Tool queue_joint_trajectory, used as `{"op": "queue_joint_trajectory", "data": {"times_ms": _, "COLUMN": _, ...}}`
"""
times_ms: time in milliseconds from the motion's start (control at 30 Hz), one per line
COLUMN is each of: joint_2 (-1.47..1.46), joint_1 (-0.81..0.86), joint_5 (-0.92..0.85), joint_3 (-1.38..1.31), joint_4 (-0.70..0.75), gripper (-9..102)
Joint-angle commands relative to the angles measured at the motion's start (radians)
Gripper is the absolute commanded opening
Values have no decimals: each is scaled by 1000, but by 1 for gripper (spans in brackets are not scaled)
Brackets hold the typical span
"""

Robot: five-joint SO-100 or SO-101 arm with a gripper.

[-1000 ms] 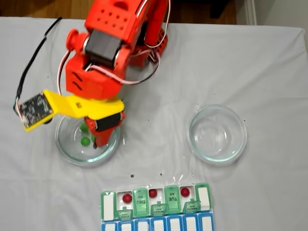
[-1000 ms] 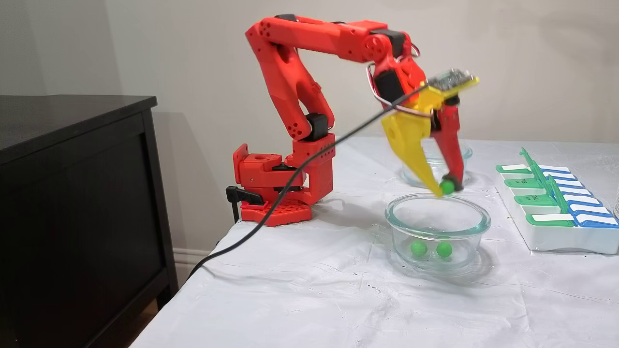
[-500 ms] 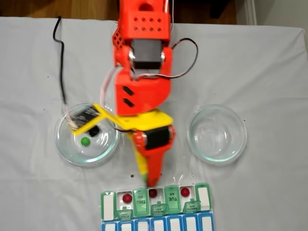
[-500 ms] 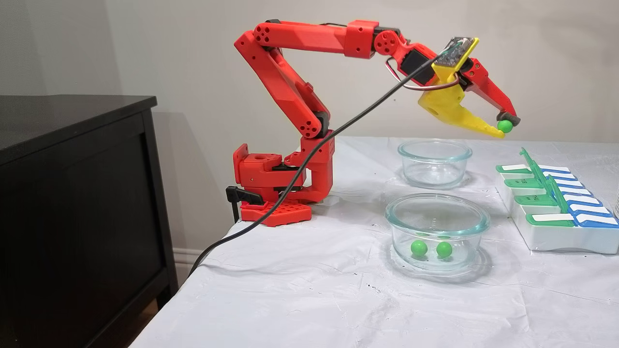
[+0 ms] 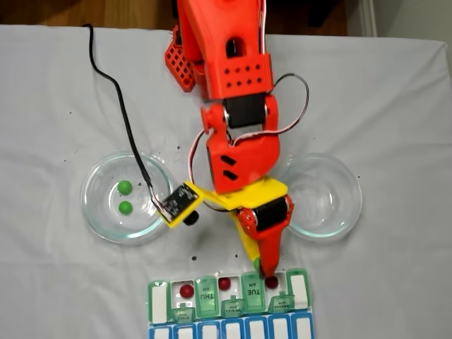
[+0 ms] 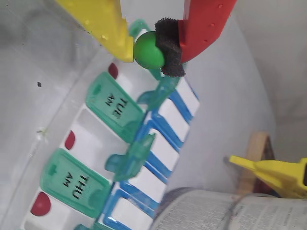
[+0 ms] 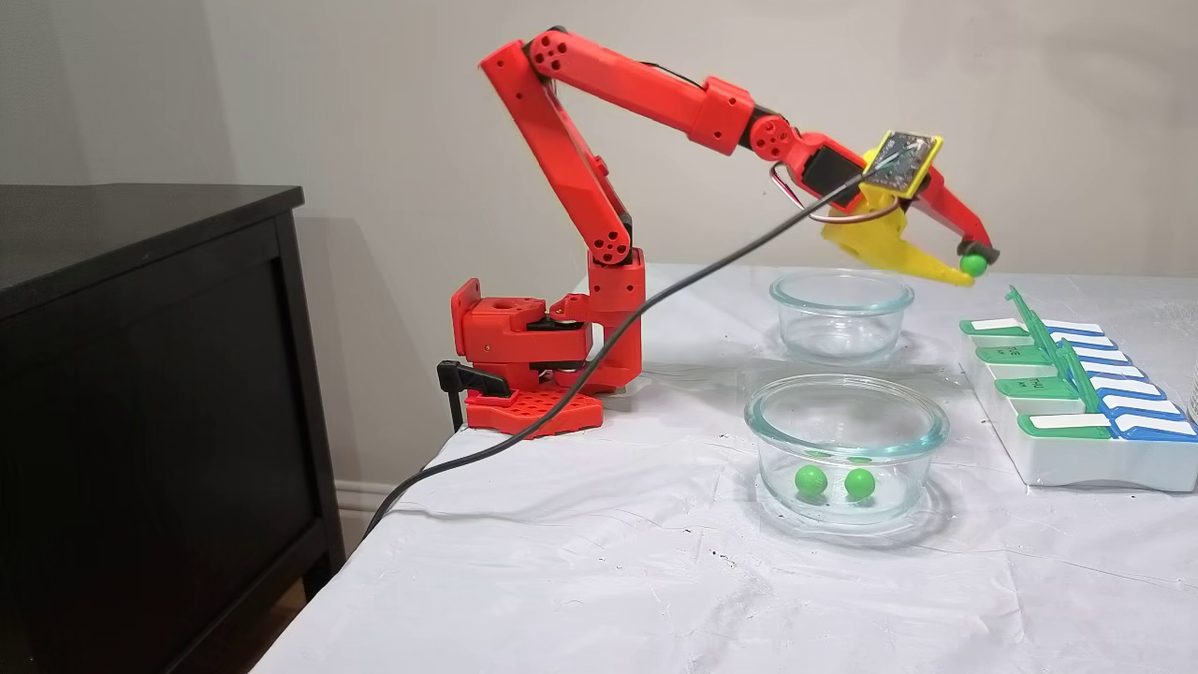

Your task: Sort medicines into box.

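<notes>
One green pill between gripper fingertips

Box green lids: "TUE AM", "THU AM".

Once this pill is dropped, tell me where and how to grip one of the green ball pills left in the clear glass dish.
Come straight down: the glass dish wall blocks the sides. Close across the middle of the round green pill; the other lies apart.
</notes>
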Motion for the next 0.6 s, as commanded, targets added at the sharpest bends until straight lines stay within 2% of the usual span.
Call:
{"op": "queue_joint_trajectory", "data": {"times_ms": 0, "joint_2": 6, "joint_1": -21, "joint_5": -8, "joint_3": -44, "joint_4": -55, "gripper": 0}}
{"op": "queue_joint_trajectory", "data": {"times_ms": 100, "joint_2": -51, "joint_1": -23, "joint_5": 8, "joint_3": -66, "joint_4": -103, "gripper": 0}}
{"op": "queue_joint_trajectory", "data": {"times_ms": 267, "joint_2": -169, "joint_1": -21, "joint_5": 32, "joint_3": -152, "joint_4": -94, "gripper": 0}}
{"op": "queue_joint_trajectory", "data": {"times_ms": 567, "joint_2": -198, "joint_1": -40, "joint_5": 78, "joint_3": -181, "joint_4": -130, "gripper": 0}}
